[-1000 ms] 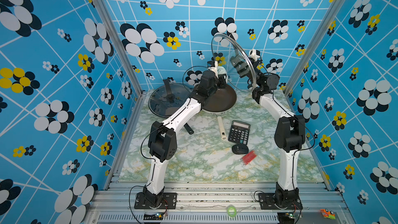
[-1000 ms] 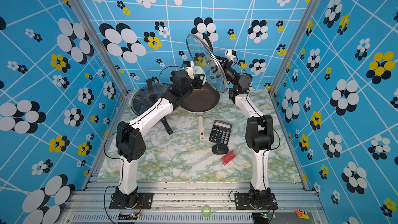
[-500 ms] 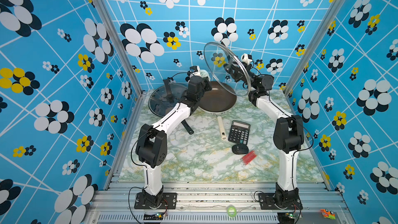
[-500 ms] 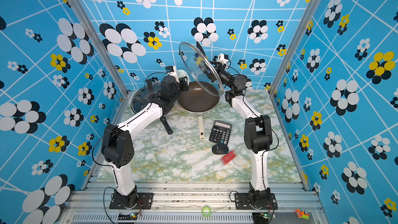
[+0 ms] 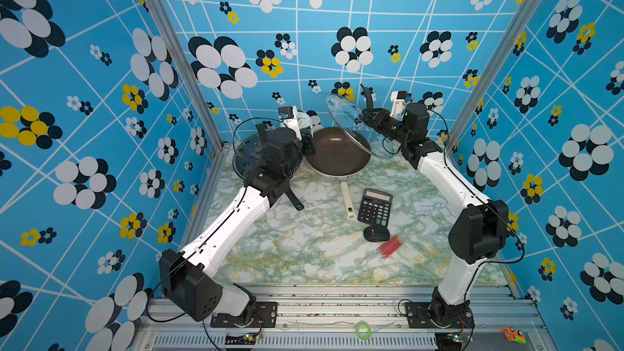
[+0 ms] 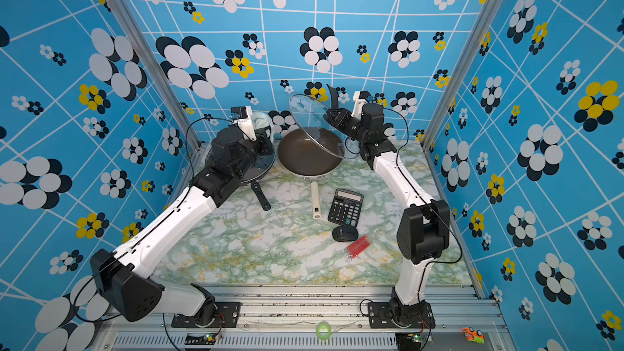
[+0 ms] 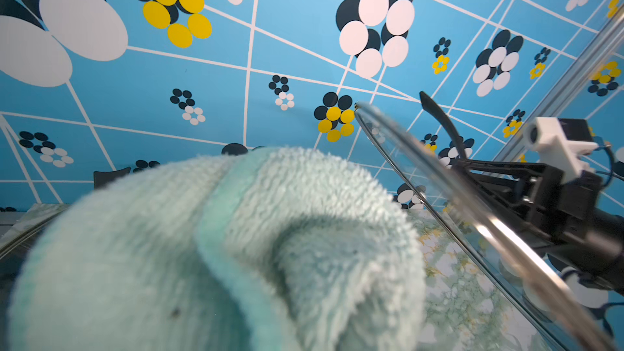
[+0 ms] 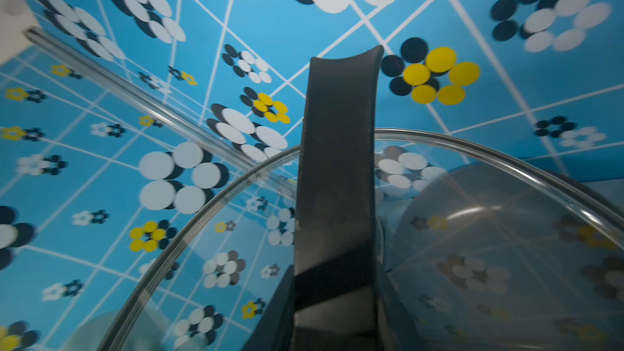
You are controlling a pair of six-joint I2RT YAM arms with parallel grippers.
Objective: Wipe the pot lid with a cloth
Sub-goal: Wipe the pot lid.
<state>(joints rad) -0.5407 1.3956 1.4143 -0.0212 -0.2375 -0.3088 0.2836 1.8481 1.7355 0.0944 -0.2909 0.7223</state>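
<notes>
Pulled back with left gripper (image 6: 262,136) from pot lid (image 5: 347,123) toward the bench's (image 5: 304,258) far-left corner since a second ago. Clamped fully on cloth (image 6: 262,122), bunched over the fingertips, apart from the glass. With right gripper (image 5: 369,117), pinching the lid's black handle (image 5: 370,97), jaws partly closed; held tilted over pan (image 5: 337,158) at the far edge.

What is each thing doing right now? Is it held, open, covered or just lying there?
pot lid: held up in the air, tilted.
right claw: shut on the pot lid's handle.
cloth: bunched up, apart from the pot lid.
left claw: shut on the cloth.
brown pan: uncovered and empty.
dark pan: covered by its own lid.
calculator: lying flat, keys up.
</notes>
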